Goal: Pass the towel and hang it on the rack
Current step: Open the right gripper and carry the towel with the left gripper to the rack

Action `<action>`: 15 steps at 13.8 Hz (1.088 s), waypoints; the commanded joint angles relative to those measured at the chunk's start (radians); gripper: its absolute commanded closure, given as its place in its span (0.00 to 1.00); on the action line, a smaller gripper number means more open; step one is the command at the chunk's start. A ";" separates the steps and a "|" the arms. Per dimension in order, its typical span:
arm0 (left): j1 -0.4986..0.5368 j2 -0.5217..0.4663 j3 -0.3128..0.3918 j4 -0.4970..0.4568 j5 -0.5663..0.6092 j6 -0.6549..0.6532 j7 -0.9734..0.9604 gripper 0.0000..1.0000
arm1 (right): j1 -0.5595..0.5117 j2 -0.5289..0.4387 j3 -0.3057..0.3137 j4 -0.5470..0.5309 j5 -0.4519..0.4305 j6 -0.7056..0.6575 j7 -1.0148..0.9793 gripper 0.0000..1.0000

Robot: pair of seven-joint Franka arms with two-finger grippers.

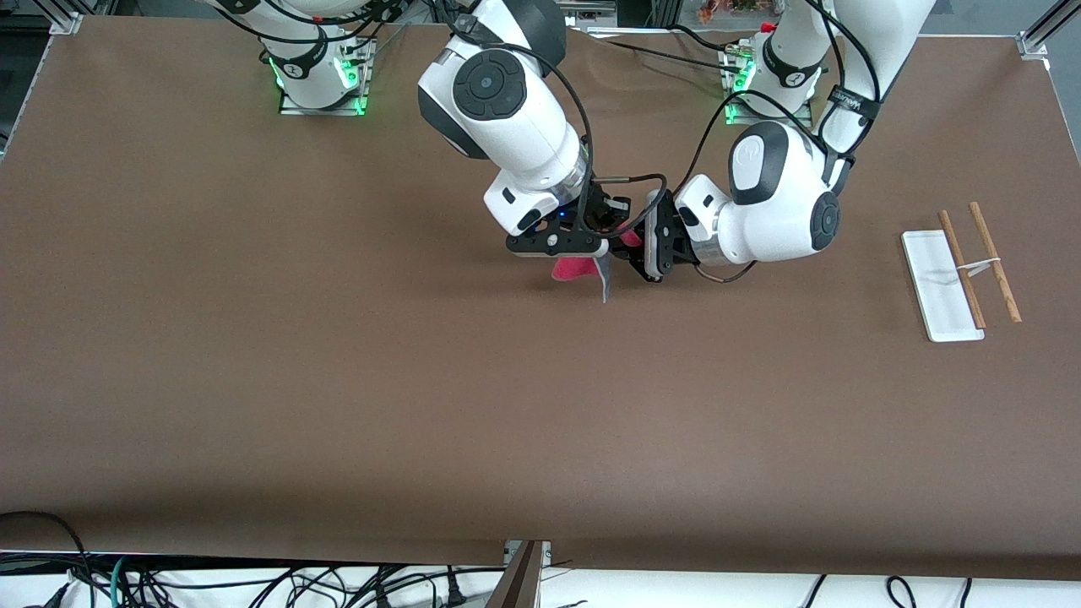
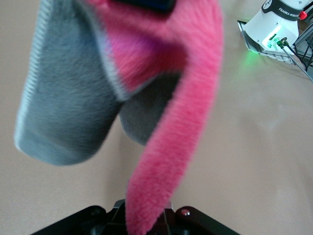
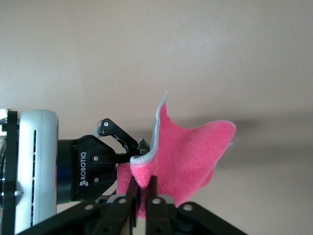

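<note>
Brown, matte covering spans the whole table (image 1: 253, 380), smooth apart from a faint crease near the bases; cables tangle along the edge nearest the front camera. Both glossy white arms meet over the middle of the table. The right gripper (image 1: 605, 253) and the left gripper (image 1: 639, 247) both pinch the towel (image 1: 576, 268), a fluffy pink-red cloth with a grey underside and pale stitched rim, hanging floppy between them above the surface. The left gripper's jaws are clamped fully on it; the right gripper's narrow jaws also grip it. Well apart, toward the left arm's end, lies the rack (image 1: 958, 274): a flat white base, two thin wooden rods.
</note>
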 commanded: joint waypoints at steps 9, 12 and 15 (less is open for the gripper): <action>0.152 -0.037 0.003 0.022 0.016 -0.154 0.021 1.00 | -0.131 -0.043 -0.003 0.007 -0.003 -0.118 -0.156 0.00; 0.287 -0.048 0.009 0.086 0.016 -0.342 0.018 1.00 | -0.276 -0.071 -0.003 0.007 -0.001 -0.239 -0.328 0.00; 0.445 -0.047 0.010 0.169 0.070 -0.505 0.011 1.00 | -0.424 -0.072 -0.006 0.008 -0.007 -0.333 -0.534 0.00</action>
